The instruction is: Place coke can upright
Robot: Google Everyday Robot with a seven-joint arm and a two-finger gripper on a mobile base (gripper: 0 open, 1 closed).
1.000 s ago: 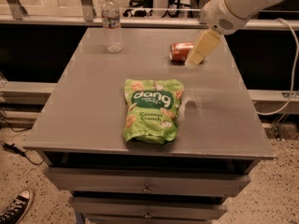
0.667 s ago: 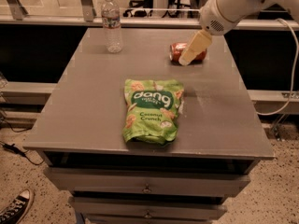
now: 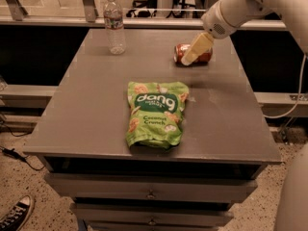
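- The coke can point(image 3: 206, 56) lies on its side near the far right edge of the table point(image 3: 91, 109), well apart from the bottle point(image 3: 115, 26) and the snack bag point(image 3: 154, 113).
- The gripper point(image 3: 187, 60) sits right at the can, crossing in front of its middle; whether it is spread or closed I cannot tell.
- To do this step well, I judge the grip should sit across the can's round body, then tip it so the flat base meets the table squarely.
- The can is thin, smooth, glossy metal, a cylinder that rolls easily; a light, centred hold seems wise.
- The table is flat, matte grey; the bag is crinkly green film; the bottle is clear ribbed plastic.
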